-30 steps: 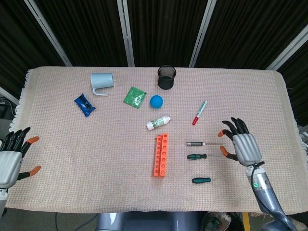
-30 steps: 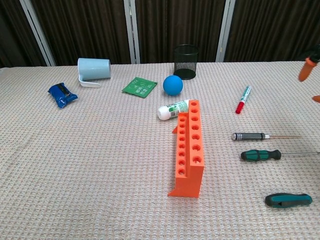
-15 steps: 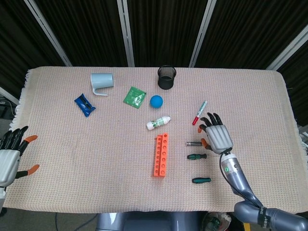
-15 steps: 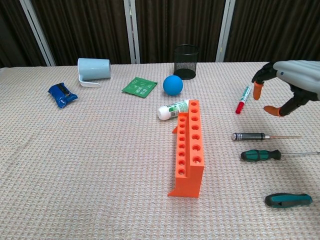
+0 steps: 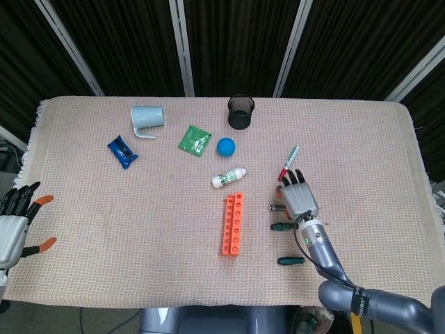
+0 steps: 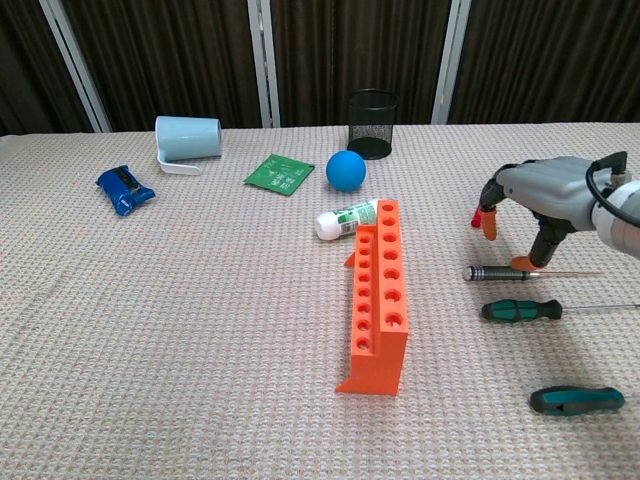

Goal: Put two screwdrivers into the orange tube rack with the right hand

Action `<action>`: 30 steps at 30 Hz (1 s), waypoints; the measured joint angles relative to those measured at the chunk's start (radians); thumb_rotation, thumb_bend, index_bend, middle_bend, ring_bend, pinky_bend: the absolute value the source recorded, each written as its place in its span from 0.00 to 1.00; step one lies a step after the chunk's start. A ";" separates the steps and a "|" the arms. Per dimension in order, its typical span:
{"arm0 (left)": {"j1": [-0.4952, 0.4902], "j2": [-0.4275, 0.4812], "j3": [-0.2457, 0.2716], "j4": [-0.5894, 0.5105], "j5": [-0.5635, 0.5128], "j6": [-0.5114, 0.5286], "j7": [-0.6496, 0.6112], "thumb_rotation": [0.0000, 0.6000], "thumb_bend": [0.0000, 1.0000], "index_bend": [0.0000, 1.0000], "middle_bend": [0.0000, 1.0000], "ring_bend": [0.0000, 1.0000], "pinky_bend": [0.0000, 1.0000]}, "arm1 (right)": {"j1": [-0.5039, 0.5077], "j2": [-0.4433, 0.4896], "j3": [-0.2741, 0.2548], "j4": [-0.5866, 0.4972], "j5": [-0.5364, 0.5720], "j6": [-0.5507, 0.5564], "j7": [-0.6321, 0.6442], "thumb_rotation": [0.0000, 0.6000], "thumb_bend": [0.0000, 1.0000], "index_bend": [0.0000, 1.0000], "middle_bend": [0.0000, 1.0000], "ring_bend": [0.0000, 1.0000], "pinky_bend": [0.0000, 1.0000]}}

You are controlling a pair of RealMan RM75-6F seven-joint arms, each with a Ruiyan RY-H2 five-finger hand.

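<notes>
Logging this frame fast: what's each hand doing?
Left hand: open, holding nothing.
Right hand: open above the silver screwdriver, nothing held.

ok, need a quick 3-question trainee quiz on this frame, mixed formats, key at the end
1. True or false: the orange tube rack already holds a screwdriver.
2. Multiple choice: the right robot hand hovers over which tool? A) the metal-handled screwdriver B) the short teal-handled screwdriver C) the red-capped marker
3. Fill in: the blue ball lies between the green packet and the black mesh ____.

Key: 1 false, every hole shows empty. 2 A, fingers spread above it, nothing held yet. 3 cup.
</notes>
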 measured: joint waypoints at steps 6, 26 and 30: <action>0.000 0.000 0.005 0.001 0.005 0.001 -0.006 1.00 0.11 0.23 0.00 0.00 0.00 | 0.036 -0.023 -0.011 0.001 0.076 0.013 -0.037 1.00 0.20 0.46 0.17 0.00 0.00; 0.006 -0.007 0.012 0.031 -0.003 0.004 -0.041 1.00 0.11 0.23 0.00 0.00 0.00 | 0.087 -0.102 -0.030 0.058 0.187 0.046 -0.045 1.00 0.24 0.49 0.15 0.00 0.00; 0.007 -0.009 0.012 0.038 -0.006 0.005 -0.048 1.00 0.11 0.23 0.00 0.00 0.00 | 0.099 -0.111 -0.026 0.074 0.199 0.046 -0.038 1.00 0.25 0.49 0.15 0.00 0.00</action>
